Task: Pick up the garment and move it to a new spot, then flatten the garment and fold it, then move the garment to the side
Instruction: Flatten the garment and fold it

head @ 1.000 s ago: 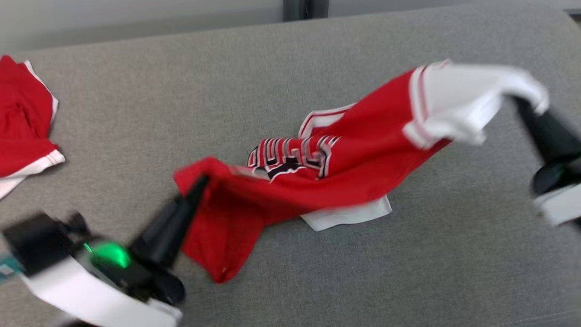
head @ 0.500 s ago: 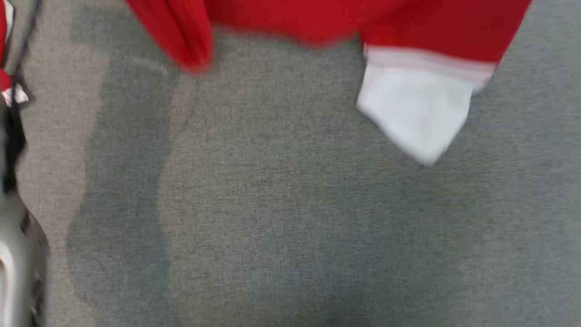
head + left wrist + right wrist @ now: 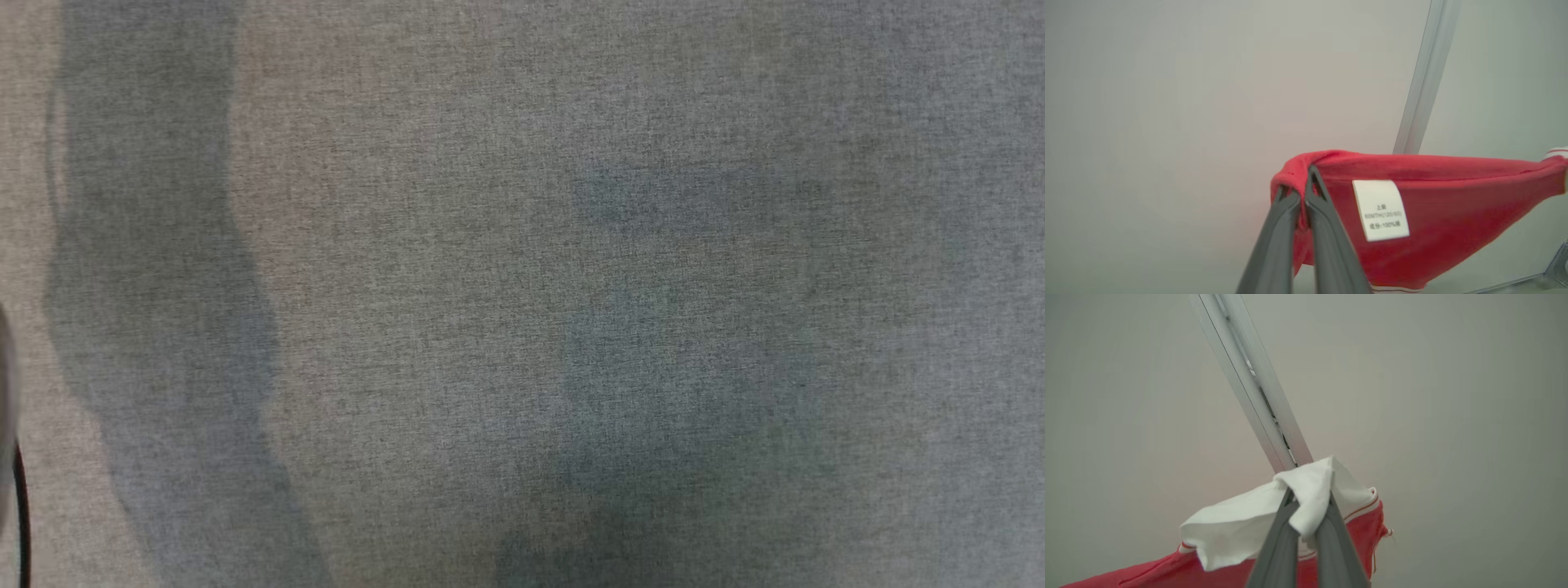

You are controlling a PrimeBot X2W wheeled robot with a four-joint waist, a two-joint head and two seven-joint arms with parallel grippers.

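Red garment held up between both grippers, not yet set down.

The left gripper [image 3: 1297, 179] is closed on a bunched red edge of the garment [image 3: 1453, 204], which stretches away to the right of its fingers. The right gripper [image 3: 1308, 498] is clamped on the white trim, which drapes over its tips, with red cloth hanging below and to its left. The pick-up looks done and the carry to a new spot seems under way. Laying it on the grey surface [image 3: 522, 245], flattening, folding and moving it aside are all left to do. A white label [image 3: 1381, 210] just right of the left fingers carries small Chinese print. One line looks like "60MTH (120/60)" and another includes "100%". The rest is too blurred to read.
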